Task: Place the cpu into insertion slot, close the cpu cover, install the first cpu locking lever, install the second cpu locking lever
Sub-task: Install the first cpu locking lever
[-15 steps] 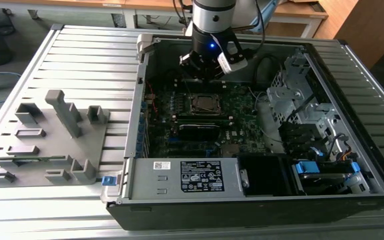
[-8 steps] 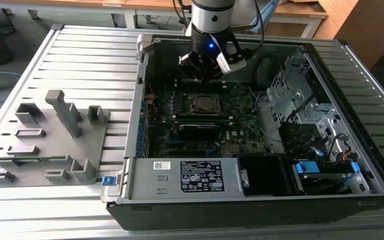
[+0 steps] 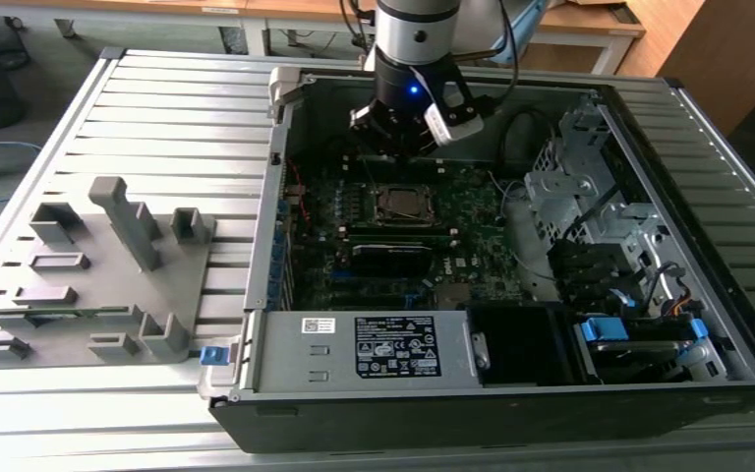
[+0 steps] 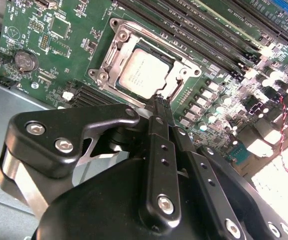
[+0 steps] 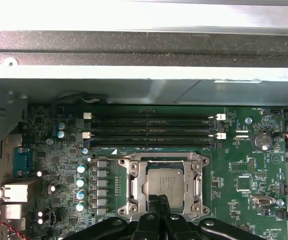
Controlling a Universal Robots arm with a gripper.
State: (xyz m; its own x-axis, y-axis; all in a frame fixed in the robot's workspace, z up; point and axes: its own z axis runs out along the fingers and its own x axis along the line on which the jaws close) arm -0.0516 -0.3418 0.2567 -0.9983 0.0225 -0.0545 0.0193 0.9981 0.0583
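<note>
The cpu [image 4: 144,74] lies flat in the insertion slot [image 3: 380,202] on the green motherboard, its dull silver top showing in both wrist views [image 5: 166,182]. The silvery cpu cover [image 5: 198,185] lies down around it, framing the chip [image 3: 405,204]. My gripper [image 4: 159,102] hangs just over one edge of the socket, its two black fingers pressed together with nothing visible between them. In the first wrist view the gripper [image 5: 159,200] overlaps the cover's edge. I cannot tell whether the tips touch the cover.
Long black memory slots [image 5: 149,125] run beside the socket, with the case wall [image 5: 133,50] beyond. A power supply box [image 3: 371,344] with a white label and a drive cage [image 3: 588,197] fill the case. A grey fixture [image 3: 89,285] stands at the exterior view's left.
</note>
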